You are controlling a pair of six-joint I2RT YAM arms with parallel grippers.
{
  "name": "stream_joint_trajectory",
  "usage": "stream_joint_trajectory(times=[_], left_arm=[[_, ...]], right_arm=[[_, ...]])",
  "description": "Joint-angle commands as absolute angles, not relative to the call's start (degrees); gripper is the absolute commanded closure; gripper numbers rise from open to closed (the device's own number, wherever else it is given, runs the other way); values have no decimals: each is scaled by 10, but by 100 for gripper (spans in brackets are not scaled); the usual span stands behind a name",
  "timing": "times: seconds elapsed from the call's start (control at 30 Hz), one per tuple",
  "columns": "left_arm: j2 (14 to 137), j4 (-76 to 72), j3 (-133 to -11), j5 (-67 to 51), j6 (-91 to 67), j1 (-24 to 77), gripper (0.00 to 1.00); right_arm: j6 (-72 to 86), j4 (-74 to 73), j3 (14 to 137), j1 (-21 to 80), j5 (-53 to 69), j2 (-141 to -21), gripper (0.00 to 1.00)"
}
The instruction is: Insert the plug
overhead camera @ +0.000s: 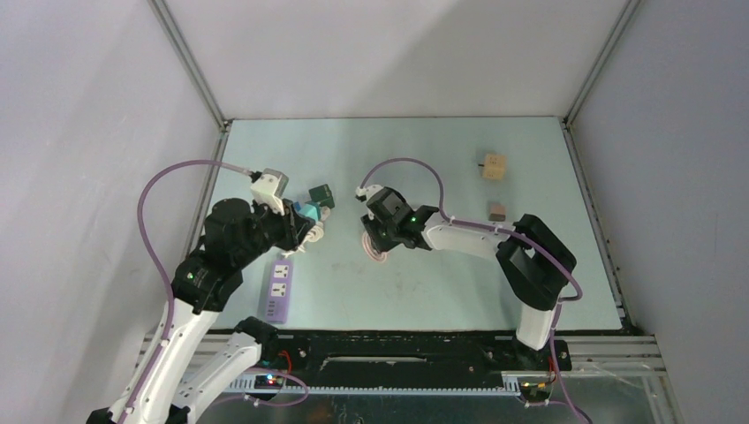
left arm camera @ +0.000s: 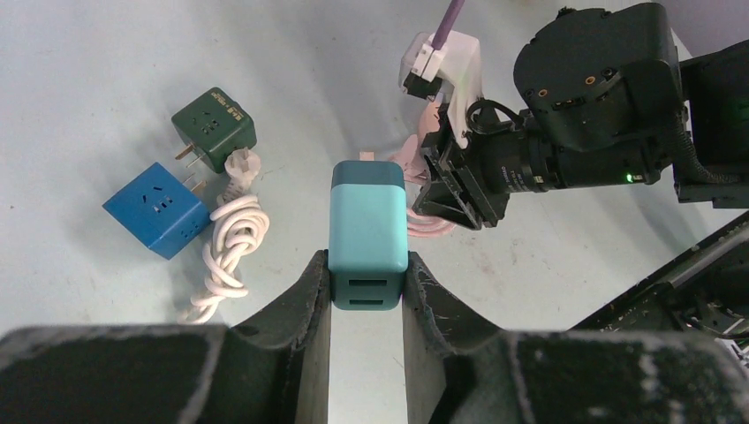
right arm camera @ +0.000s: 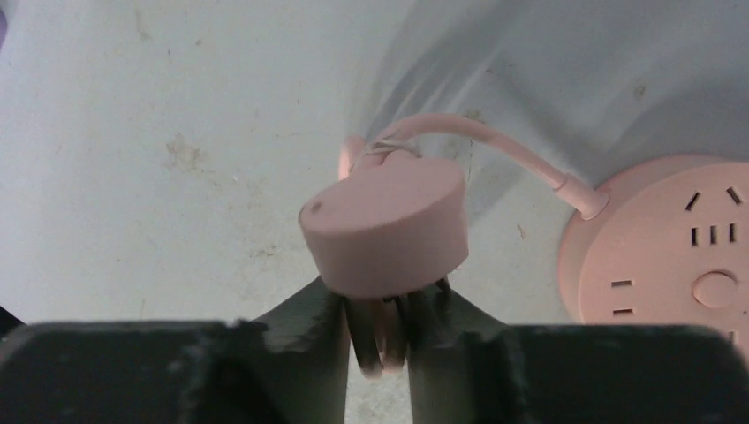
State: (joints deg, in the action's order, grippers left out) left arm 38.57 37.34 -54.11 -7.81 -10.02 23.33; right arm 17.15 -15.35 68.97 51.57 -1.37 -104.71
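Closest to the lens in the left wrist view: left gripper (left arm camera: 366, 269), pressed tight on a teal adapter (left arm camera: 368, 221) at bottom centre, two slots facing the camera. Beyond it, upper left of that frame: green adapter (left arm camera: 214, 128), blue adapter (left arm camera: 157, 209) and a coiled white cord (left arm camera: 231, 238), all lying on the table (overhead camera: 424, 159).

Centre of the right wrist view: right gripper (right arm camera: 380, 309), drawn in and pinching the underside of the pink plug (right arm camera: 384, 225), round head perched on the fingertips. Cannot tell whether prongs or cord loops sit between the fingers. Pink cord (right arm camera: 495, 141) arching to a pink round socket (right arm camera: 671, 256) at the right edge, resting on the table just beside the plug. Purple power strip (overhead camera: 280, 291) at lower left of the top view, well apart from the pink plug and nearer the left arm.

Likely trouble, judged from here:
- Shallow hold under a wide head: could pivot or slip once lifted.
- Short tether: could drag or tip the pink round socket on any carry towards the strip.
- Prongs unseen: easy to misalign at the slots and jam.
- Right wrist mid-table, left wrist a clear gap away over the left side: risk of a knock if they draw closer, jarring the teal adapter loose.
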Motion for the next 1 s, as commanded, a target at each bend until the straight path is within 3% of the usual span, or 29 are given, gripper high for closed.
stream_joint_trajectory(times=[0.0,0.17,0.5,0.8,0.97], left_arm=[[383,347,-532,-76,-105,230,100],[403,349,-534,-68,-112,230,100],[422,353,-530,-58,-110,230,100],[404,368,-539,-6,-95,230,100],[361,370,-557,21,-78,230,100]], right_arm=[[150,-142,718,531,-6,-1034,80],[111,-181,718,559,18,-997,93],[105,-228,682,599,63,-941,91],[118,-211,668,598,71,-913,32],[132,-176,668,580,105,-882,19]])
